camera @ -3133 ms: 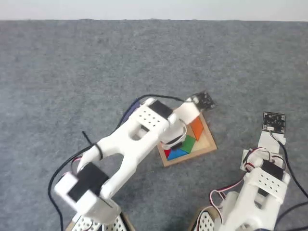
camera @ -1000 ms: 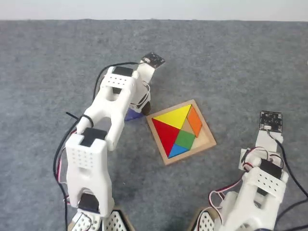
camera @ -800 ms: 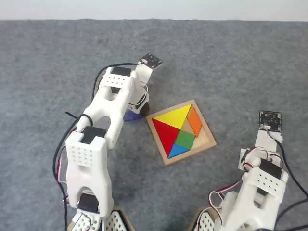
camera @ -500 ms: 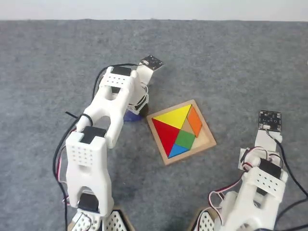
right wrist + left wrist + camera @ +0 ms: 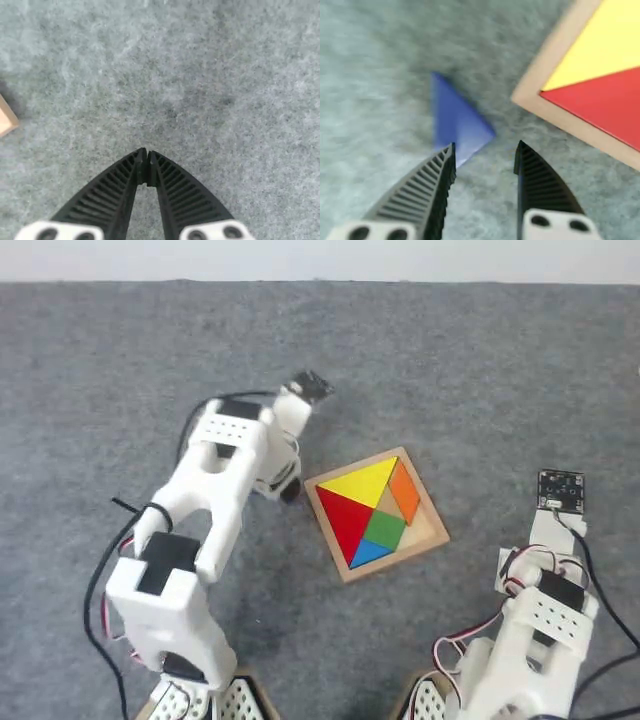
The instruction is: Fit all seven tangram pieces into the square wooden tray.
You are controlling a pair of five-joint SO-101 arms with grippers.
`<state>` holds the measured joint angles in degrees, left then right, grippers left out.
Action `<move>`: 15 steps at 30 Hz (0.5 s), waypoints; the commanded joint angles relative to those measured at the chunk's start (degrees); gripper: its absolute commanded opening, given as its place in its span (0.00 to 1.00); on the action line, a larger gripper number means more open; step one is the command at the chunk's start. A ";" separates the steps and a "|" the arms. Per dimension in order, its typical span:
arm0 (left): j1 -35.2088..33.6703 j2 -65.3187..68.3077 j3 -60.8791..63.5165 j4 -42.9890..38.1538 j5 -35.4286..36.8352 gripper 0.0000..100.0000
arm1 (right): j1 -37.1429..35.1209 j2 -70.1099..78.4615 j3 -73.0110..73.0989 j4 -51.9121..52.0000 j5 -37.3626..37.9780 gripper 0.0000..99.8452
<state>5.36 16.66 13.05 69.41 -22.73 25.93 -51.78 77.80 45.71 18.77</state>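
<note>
The square wooden tray [image 5: 430,533] lies mid-table holding yellow [image 5: 365,483], red [image 5: 343,520], green [image 5: 386,530], orange [image 5: 405,492] and small blue [image 5: 370,556] pieces; a patch of bare wood shows at its right corner. My left gripper [image 5: 285,485] hangs just beside the tray's left corner. In the left wrist view it [image 5: 486,146] is open, and a loose blue triangle [image 5: 455,125] lies flat on the carpet just ahead of one fingertip, close to the tray rim [image 5: 555,75]. My right gripper [image 5: 146,152] is shut on nothing above bare carpet.
Grey carpet covers the whole table. The right arm [image 5: 545,610] stands at the near right, clear of the tray, whose corner [image 5: 5,120] peeks into the right wrist view. Black cables trail from the left arm at the near left.
The left arm left the tray, swung to its left side, then shifted over the blue triangle, which it now hides from above. The right arm stayed put.
</note>
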 commanded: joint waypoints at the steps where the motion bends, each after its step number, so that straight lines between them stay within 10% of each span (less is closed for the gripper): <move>1: 0.88 -0.09 0.92 -5.01 -0.35 0.19 | -0.40 -1.36 -2.29 -0.66 -0.53 0.01; 15: -2.55 13.98 -13.93 3.52 -2.11 0.19 | -0.40 -1.36 -2.20 -0.92 -0.53 0.01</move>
<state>4.04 30.02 0.04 71.08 -23.52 25.93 -51.78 77.80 45.71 18.77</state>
